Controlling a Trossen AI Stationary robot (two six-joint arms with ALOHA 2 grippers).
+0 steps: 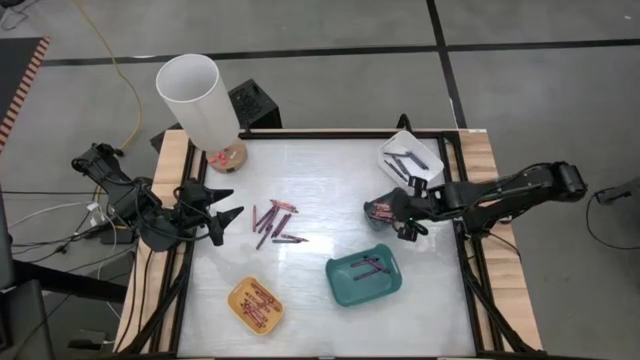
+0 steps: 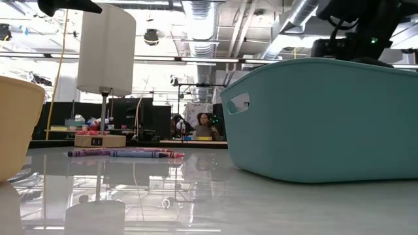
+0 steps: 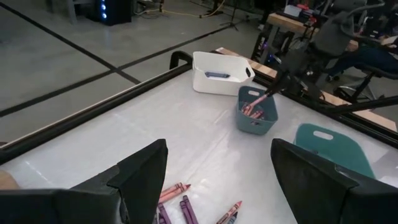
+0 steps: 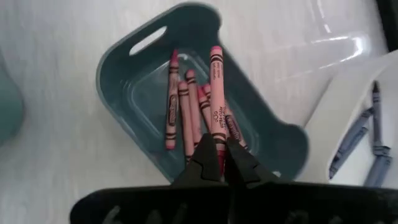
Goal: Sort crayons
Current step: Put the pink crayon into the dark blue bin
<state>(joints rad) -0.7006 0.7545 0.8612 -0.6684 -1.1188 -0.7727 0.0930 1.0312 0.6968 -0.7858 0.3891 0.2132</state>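
Observation:
Loose crayons (image 1: 275, 225), red, pink and purple, lie in a heap mid-table; they also show in the low view (image 2: 124, 153) and the left wrist view (image 3: 180, 202). My left gripper (image 1: 228, 213) is open and empty just left of the heap. My right gripper (image 1: 385, 212) is over a small teal tray (image 4: 143, 81) and is shut on a pink crayon (image 4: 216, 93). Several pink and red crayons (image 4: 180, 112) lie in this tray. My right gripper pinches the pink crayon by one end (image 4: 217, 144) between its two fingertips. The rest of the crayon sticks out past the fingertips, in line with them. In the left wrist view the crayon (image 3: 262, 99) slants down into the small teal tray (image 3: 257, 115).
A white tray (image 1: 410, 158) at the far right holds blue-grey crayons (image 4: 364, 134). A larger teal tray (image 1: 364, 278) holds purple crayons, and a yellow tray (image 1: 255, 305) near the front holds reddish ones. A white-shaded lamp (image 1: 200, 100) stands at the far left corner.

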